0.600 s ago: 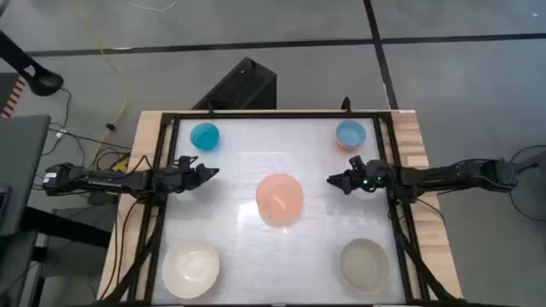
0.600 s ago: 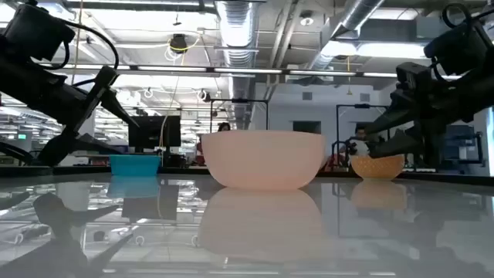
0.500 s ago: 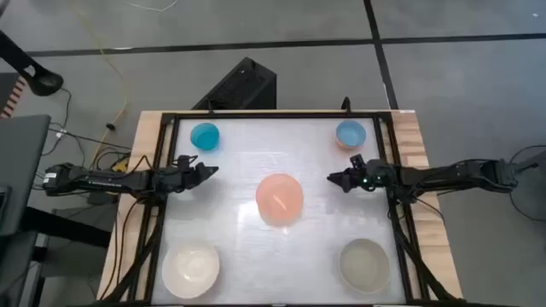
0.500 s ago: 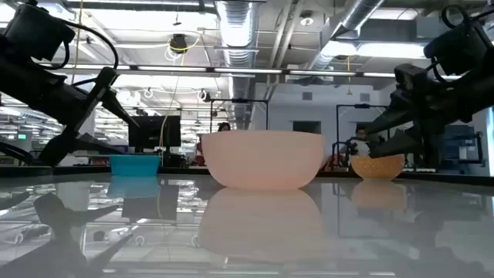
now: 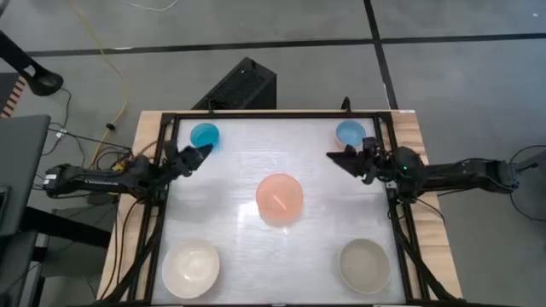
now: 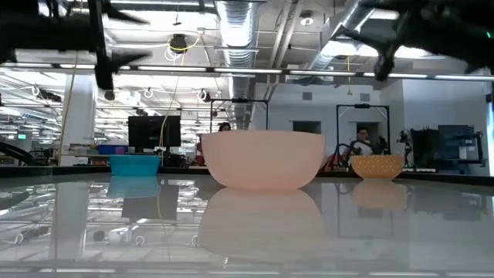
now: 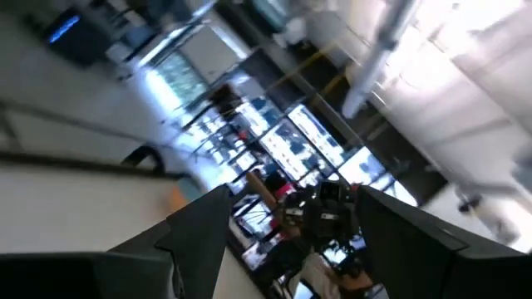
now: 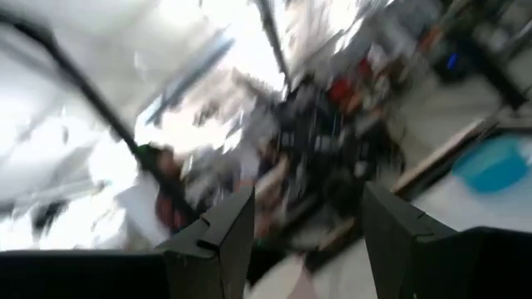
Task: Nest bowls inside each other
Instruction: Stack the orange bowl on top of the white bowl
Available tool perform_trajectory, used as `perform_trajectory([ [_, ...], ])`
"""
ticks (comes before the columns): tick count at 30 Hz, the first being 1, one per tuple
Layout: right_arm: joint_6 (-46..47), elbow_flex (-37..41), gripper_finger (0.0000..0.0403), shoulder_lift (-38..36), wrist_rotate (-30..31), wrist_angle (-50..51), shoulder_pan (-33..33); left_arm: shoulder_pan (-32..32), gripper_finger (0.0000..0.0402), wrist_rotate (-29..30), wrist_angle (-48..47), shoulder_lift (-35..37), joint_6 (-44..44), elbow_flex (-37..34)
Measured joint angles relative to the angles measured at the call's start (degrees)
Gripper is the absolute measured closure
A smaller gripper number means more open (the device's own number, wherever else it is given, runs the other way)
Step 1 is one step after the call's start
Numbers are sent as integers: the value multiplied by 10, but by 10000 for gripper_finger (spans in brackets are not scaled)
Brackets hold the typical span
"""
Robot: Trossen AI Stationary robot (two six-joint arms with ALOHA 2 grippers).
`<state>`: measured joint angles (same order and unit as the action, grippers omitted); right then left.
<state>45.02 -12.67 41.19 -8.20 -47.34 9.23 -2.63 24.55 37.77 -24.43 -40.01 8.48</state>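
Observation:
Five bowls stand upright and apart on the white table. The cyan bowl is far left, the light blue bowl far right, the salmon-pink bowl in the middle, the white bowl near left and the beige-grey bowl near right. My left gripper hovers open, raised above the table just near of the cyan bowl. My right gripper hovers open, raised, beside the light blue bowl. Nothing is between either pair of fingers.
A black frame runs around the table top, with wooden table edges outside it on the left and right. Bare table surface lies between the bowls. In the low view the room behind shows desks, monitors and a person far off.
Both grippers have risen well above the table and tipped their fingers upward. The left gripper has gone toward the far edge, nearer the cyan bowl. The right has gone toward the far edge, nearer the light blue bowl. The bowls have kept still.

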Motion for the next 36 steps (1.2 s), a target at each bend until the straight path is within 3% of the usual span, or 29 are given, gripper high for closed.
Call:
perform_trajectory([
  [4, -82, -141, 212, 29, -47, 213, -35, 0, 152, -21, -164, 14, 66, 104],
  [8, -201, -281, 212, 95, -54, 421, -78, 0, 152, -22, -372, 10, 113, 221],
  [13, -292, -390, 212, 199, -65, 581, -122, 0, 152, -18, -548, 8, 135, 329],
  [20, -380, -450, 212, 335, -87, 620, -174, 0, 152, -23, -686, 9, 129, 403],
  [33, -500, -472, 212, 525, -79, 645, -178, 0, 152, -24, -732, 9, 104, 406],
  [36, -510, -472, 212, 549, -48, 643, -167, 0, 152, -24, -731, 9, 103, 406],
])
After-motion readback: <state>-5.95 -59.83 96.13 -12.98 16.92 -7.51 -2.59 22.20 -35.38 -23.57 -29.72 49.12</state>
